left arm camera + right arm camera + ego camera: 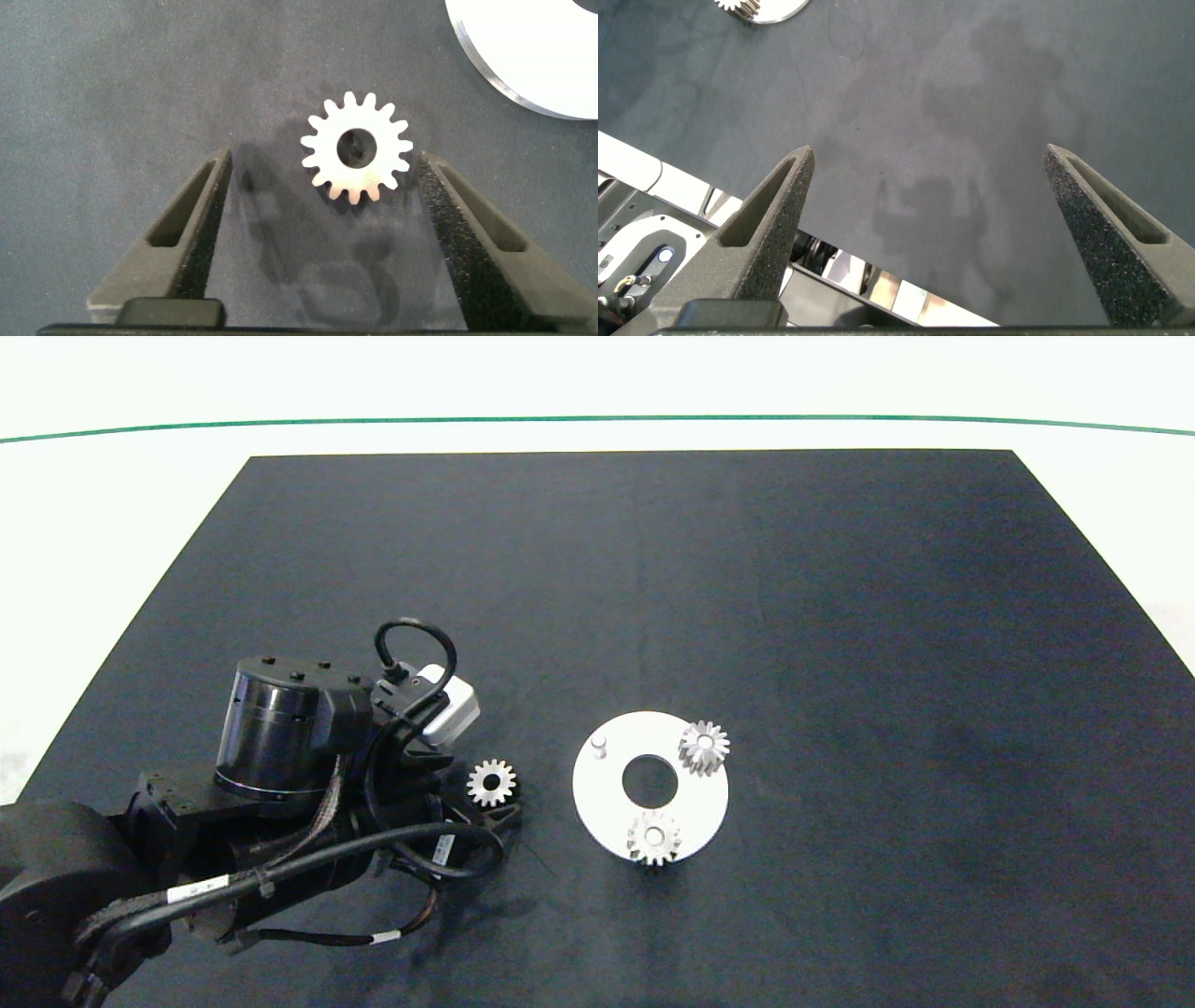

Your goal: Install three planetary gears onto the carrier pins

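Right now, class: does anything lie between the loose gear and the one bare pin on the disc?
Nothing visible does. The loose gear lies on the mat between the open left gripper's fingers; only bare mat and disc separate it from the free pin.

Three small silver-grey spur gears, each with a round centre bore. One gear (491,782) lies flat on the dark mat, apart from the white disc (691,803) and on its left. The disc is flat, round and white, with a large centre hole. A second gear (703,747) sits at the disc's far right rim, tilted. A third gear (653,838) sits at its near edge. One short white pin (599,744) stands bare at the disc's far left.
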{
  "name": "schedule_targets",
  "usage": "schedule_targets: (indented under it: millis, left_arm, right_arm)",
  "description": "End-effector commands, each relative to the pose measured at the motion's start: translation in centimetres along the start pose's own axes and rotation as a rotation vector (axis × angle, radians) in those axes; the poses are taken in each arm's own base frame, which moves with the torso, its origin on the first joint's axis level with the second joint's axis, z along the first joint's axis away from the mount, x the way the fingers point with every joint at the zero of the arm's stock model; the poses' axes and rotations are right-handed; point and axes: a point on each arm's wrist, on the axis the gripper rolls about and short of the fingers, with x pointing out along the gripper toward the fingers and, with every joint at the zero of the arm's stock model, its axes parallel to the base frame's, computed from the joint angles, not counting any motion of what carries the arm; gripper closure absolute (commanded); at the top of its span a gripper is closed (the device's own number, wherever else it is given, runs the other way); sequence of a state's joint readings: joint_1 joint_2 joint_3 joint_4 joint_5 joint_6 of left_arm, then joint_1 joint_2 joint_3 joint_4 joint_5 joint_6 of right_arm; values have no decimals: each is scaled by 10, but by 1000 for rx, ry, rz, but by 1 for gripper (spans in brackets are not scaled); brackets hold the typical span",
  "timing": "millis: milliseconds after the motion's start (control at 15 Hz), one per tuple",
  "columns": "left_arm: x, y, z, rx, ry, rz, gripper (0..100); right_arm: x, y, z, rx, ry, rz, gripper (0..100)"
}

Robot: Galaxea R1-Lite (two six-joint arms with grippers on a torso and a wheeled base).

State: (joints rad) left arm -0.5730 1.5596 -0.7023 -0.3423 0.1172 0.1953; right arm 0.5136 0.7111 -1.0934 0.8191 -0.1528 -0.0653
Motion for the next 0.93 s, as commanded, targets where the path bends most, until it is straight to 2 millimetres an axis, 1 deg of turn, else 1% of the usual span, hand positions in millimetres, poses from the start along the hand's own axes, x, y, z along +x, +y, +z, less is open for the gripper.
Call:
schedule_targets:
  millis: [67,467,933]
  left_arm:
    - [0,0,1,1,-5,1,29]
    - [1,-1,-1,3,5,-2,41]
    - [2,-2,0,5,-1,-3,54]
  right_arm:
    - [1,0,0,-3,7,-1,0]
    - [2,0,2,-3,7,-1,0]
    - [2,0,1,-3,5,-2,0]
